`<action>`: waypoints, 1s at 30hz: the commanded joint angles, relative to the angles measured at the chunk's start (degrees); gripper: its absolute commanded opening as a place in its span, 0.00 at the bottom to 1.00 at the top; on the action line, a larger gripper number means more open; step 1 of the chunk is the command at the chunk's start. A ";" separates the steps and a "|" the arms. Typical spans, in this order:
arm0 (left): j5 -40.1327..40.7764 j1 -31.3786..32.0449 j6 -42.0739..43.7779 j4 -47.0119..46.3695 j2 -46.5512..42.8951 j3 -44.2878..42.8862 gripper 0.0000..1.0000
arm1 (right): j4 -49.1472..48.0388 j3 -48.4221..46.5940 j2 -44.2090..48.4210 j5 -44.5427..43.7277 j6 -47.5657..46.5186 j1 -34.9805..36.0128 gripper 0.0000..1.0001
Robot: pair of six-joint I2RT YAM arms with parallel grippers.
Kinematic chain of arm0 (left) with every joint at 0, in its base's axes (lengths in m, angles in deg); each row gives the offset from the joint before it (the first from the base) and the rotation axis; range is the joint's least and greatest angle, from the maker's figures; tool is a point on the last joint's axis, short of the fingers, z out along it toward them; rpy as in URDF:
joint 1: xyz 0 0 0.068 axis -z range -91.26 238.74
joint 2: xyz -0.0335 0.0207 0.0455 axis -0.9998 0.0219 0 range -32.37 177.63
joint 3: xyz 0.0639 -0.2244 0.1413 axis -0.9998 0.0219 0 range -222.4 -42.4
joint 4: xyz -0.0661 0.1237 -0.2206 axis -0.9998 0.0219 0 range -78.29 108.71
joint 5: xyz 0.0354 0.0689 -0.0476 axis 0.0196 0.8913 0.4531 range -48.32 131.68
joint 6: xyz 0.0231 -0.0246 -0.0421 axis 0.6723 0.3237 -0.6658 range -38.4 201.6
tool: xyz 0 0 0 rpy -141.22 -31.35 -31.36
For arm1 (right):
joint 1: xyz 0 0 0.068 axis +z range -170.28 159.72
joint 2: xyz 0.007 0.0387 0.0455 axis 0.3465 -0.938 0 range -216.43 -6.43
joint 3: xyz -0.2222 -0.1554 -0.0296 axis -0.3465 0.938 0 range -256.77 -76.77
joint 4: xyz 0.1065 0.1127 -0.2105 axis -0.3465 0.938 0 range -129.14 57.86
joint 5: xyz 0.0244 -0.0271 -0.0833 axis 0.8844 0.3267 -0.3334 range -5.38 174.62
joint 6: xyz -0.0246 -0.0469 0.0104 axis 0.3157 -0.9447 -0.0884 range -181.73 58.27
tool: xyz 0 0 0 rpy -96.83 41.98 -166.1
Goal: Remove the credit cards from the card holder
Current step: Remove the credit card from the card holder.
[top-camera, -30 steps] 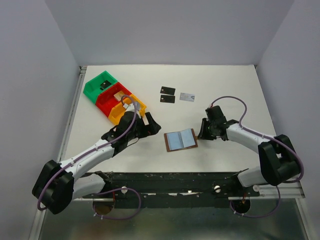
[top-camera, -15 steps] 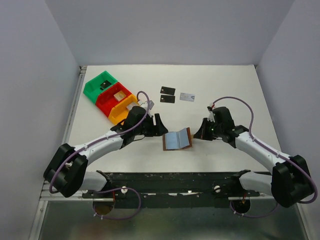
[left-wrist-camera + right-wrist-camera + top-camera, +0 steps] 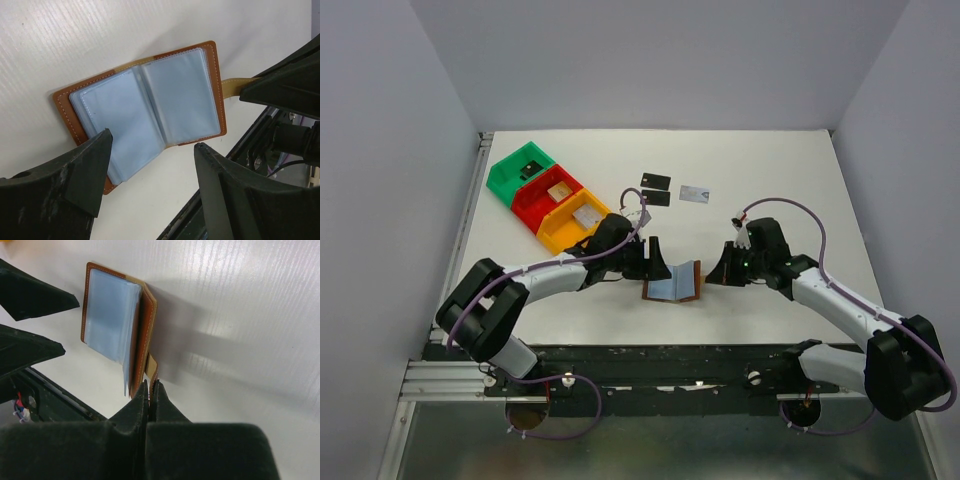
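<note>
The brown card holder [image 3: 672, 283] lies open on the table, its grey-blue pockets up and its right half raised. My right gripper [image 3: 717, 270] is shut on its closing tab [image 3: 151, 370], as the right wrist view [image 3: 150, 385] shows. My left gripper [image 3: 655, 262] is open at the holder's left edge, one finger [image 3: 90, 170] over the left page of the holder [image 3: 145, 107]. Two black credit cards [image 3: 656, 181] [image 3: 655, 198] and a silver-blue card [image 3: 694, 194] lie on the table behind. A tan-gold card shows in the red bin.
Green [image 3: 525, 170], red [image 3: 552, 195] and yellow [image 3: 578, 220] bins stand in a row at the back left; the red one holds a tan-gold card, the yellow one small white pieces. The table's near edge with a black rail [image 3: 670, 360] lies just in front of the holder.
My left arm has reached right, up to the holder's left edge. My right gripper has closed on the tab and lifted the holder's right half; the holder slid slightly left.
</note>
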 commanded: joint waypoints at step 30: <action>2.49 1.23 1.74 5.55 3.52 -2.69 0.79 | -1.60 0.95 -0.49 2.29 -0.41 -0.52 0.00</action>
